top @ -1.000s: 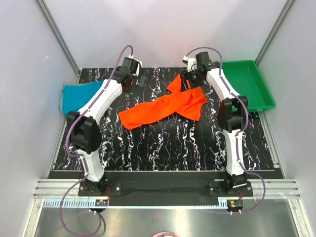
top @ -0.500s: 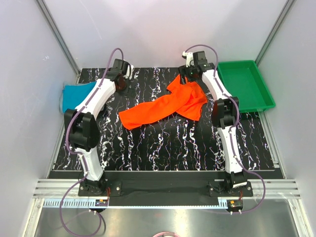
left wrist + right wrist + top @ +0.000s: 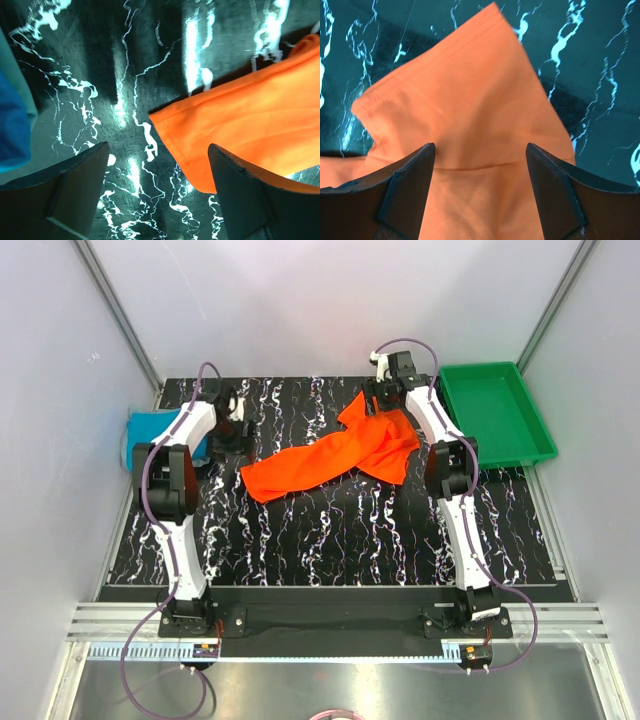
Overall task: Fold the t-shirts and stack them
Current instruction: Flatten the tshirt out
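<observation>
The left gripper (image 3: pixel 232 436) stands with its jaws wide apart and nothing clamped between them. In its wrist view the two dark fingers (image 3: pixel 65 195) frame a patch of the black tabletop with white marble-like veins (image 3: pixel 350 530). A pointed corner of the bright orange-red cloth t-shirt (image 3: pixel 335 455) reaches into that gap from the side of the other finger (image 3: pixel 250 200), and the cloth's edge runs out of sight behind that finger. Whether the fingertips touch the table or the cloth cannot be told.

Just outside the left gripper's opposite finger lies the teal-blue cloth t-shirt (image 3: pixel 12 125), showing only as a sliver at the picture's edge. From above, it (image 3: pixel 150 430) is largely hidden behind the left arm, at the table's far left edge.

The right gripper (image 3: pixel 385 400) is also spread wide and holds nothing. It hangs over the far end of the orange-red shirt, where a hemmed flap of cloth (image 3: pixel 465 110) lies straight ahead of and between its fingers (image 3: pixel 405 195). The fingertips are in view, but contact with the cloth is unclear. From above, the right gripper hides part of that end.

The orange-red shirt lies crumpled in a diagonal band between the two grippers. A rigid green plastic tray (image 3: pixel 548 445) sits beside the right arm, apart from the shirt.
</observation>
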Available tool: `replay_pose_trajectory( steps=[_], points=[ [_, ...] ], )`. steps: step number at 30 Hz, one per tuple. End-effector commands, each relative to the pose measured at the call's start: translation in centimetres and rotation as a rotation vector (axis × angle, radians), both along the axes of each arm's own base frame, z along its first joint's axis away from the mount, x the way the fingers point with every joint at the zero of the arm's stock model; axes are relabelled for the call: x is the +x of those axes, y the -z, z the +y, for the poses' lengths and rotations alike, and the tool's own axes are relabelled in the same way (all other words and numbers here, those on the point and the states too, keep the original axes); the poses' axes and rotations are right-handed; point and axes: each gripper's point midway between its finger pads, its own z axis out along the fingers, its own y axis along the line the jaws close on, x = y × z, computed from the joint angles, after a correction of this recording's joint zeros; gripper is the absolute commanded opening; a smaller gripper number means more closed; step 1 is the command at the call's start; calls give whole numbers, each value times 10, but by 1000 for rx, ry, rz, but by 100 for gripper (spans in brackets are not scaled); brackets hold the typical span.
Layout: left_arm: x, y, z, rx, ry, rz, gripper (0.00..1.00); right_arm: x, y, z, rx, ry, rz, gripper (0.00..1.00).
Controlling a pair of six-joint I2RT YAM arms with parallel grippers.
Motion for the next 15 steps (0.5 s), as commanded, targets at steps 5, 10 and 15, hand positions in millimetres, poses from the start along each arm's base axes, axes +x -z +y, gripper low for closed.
replay_pose_trajectory(
  steps=[5,10,15],
  points=[
    [-6,6,-10,-122,-24,42,81,33,-25,3,22,51,-143,81],
    [-10,15,-8,-169,-46,77,77,34,-33,11,71,50,-151,81],
    [-3,27,-4,-182,-70,94,75,30,-39,12,93,55,-139,81]
  ],
)
